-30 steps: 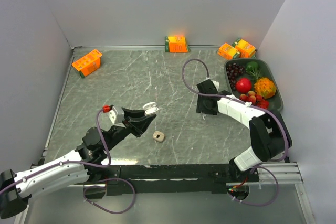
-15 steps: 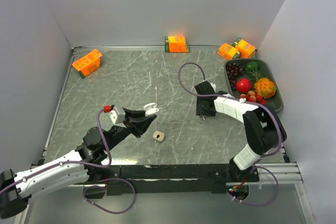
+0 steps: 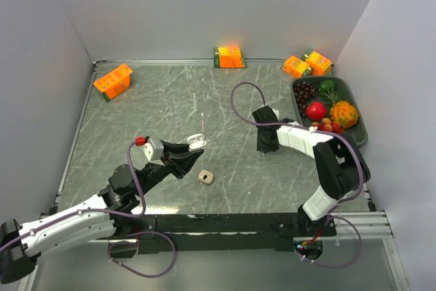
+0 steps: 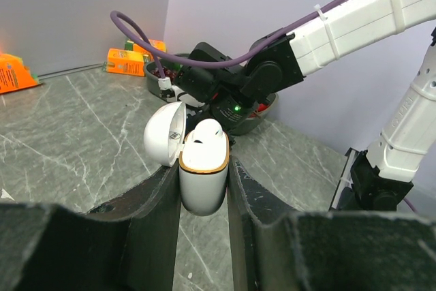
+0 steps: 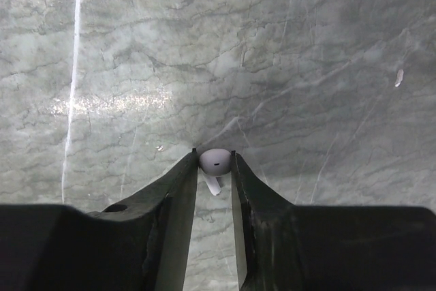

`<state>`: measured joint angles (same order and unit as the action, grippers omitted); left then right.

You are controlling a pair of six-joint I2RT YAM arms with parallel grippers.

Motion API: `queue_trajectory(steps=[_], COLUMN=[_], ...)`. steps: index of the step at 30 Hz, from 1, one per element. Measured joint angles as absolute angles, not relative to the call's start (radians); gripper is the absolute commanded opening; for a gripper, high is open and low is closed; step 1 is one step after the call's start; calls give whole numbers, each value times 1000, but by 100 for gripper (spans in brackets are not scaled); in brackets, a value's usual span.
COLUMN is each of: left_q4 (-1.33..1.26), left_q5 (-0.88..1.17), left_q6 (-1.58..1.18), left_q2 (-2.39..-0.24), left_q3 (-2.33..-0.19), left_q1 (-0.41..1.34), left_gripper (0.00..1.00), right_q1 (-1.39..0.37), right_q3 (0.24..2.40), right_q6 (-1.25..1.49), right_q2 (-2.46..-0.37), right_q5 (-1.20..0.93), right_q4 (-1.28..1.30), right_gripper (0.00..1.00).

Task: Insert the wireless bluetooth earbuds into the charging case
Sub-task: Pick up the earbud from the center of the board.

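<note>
My left gripper (image 3: pixel 191 152) is shut on the white charging case (image 3: pixel 196 142) and holds it above the table with its lid open. In the left wrist view the case (image 4: pixel 203 180) has a gold rim, its lid (image 4: pixel 162 142) tips left, and one white earbud (image 4: pixel 206 131) sits in it. My right gripper (image 3: pixel 264 146) points down at the table right of centre. In the right wrist view it (image 5: pixel 214 157) is shut on a second white earbud (image 5: pixel 216 160), stem hanging down, just over the marble; I cannot tell whether it touches.
A small beige rounded object (image 3: pixel 206 177) lies on the table below the case. A dark tray (image 3: pixel 362 115) of fruit stands at the right edge. Orange boxes sit at the back left (image 3: pixel 112 80), back middle (image 3: pixel 229 56) and back right (image 3: pixel 306 64).
My right gripper has come down slightly toward the table. The left arm with the case has barely moved.
</note>
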<state>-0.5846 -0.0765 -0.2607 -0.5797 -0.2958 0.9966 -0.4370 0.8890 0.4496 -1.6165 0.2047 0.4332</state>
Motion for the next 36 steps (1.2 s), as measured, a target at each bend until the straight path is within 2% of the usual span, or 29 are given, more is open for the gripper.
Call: queue_trajectory(steps=[3,4,8,10,21,30,36], left_q4=[-584,-584,-584,-582,-577,-578,-592], left_q5=[-76,-76,-76,-76,-77,-90,-109], left_q6=[-262,-262,-271,-274,-275,-274,-268], left_q2=[-579,-578,-576,-573,-564,-570,-596], left_q3=[-296,-296,-296,-296,-296,-296,-296], left_q1=[997,997,997,997,997,997,998], left_gripper=[1,1,1,1,1,1,1], right_q1=[-437,-437,-437,-437,-449,-544,-646], right_q3=[889,889,889,889,843,811,818], right_q6=[450,450,455,458,521,553,546], right_q2=[-1617,-1617,-1617,-1617,-1542,-1216,-1076], right_q5=[205,205,204,202,181,214,281], right_q4=[434,434,433,433,404,302,218], right_gripper=[26,20,10,0,0,0,0])
